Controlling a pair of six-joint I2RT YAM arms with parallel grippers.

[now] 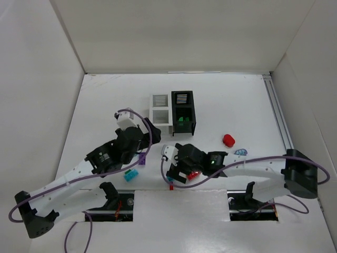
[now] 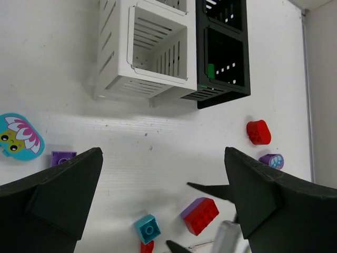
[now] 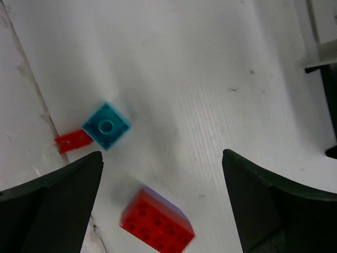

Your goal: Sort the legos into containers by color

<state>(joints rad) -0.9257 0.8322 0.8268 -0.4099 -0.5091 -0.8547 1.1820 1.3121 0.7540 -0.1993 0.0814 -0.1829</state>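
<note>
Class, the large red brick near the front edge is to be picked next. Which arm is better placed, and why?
Right. The right gripper, open, hangs almost over the red brick, which shows close in its wrist view. The left gripper, also open, sits nearer the white bin.

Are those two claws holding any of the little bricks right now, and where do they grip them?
Nothing is held. The left gripper and the right gripper both stand open and empty.

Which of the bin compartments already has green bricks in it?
The near compartment of the black bin, the lower one in the top view: green bricks show inside it. The white bin's near compartment beside it shows none.
</note>
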